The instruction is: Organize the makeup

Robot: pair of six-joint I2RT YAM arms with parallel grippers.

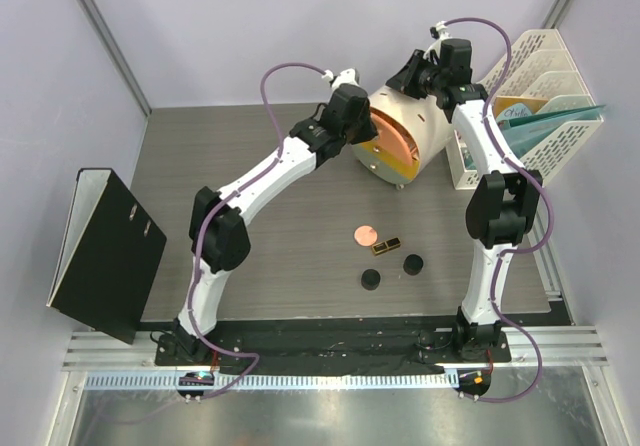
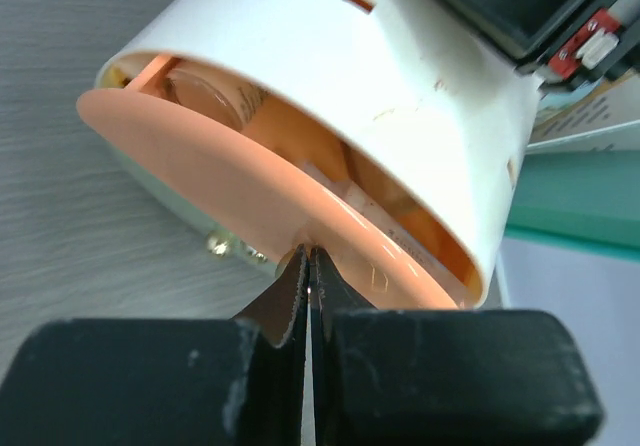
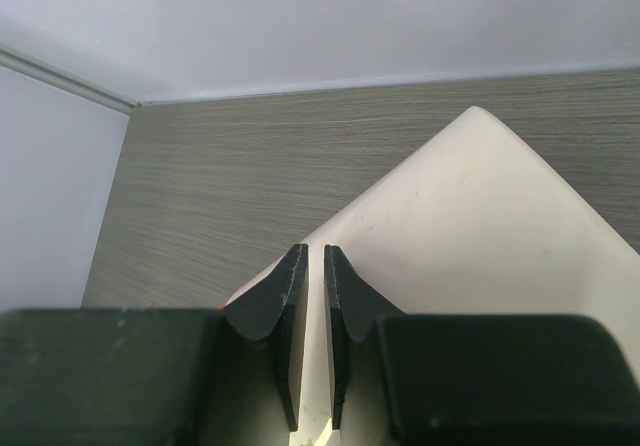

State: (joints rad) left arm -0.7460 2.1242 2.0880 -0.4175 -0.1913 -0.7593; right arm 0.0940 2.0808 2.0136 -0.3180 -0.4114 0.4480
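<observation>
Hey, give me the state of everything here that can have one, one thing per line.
Orange drawer: swung open, items inside.
Left end effector: shut, against the drawer's front.
Right end effector: slightly open, against the cream box.
Pink compact: closed, lying flat.
Lipstick: on its side.
Black jars: lids on.
Black binder: closed.

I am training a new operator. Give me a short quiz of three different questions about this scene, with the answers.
1. How many black round jars stand on the table?
2. True or false: the left fingers are shut on the rim of the orange drawer.
3. Which thing lies nearest the pink compact? A) the black binder B) the lipstick C) the white file rack
Key: 1) two; 2) false; 3) B.
</observation>
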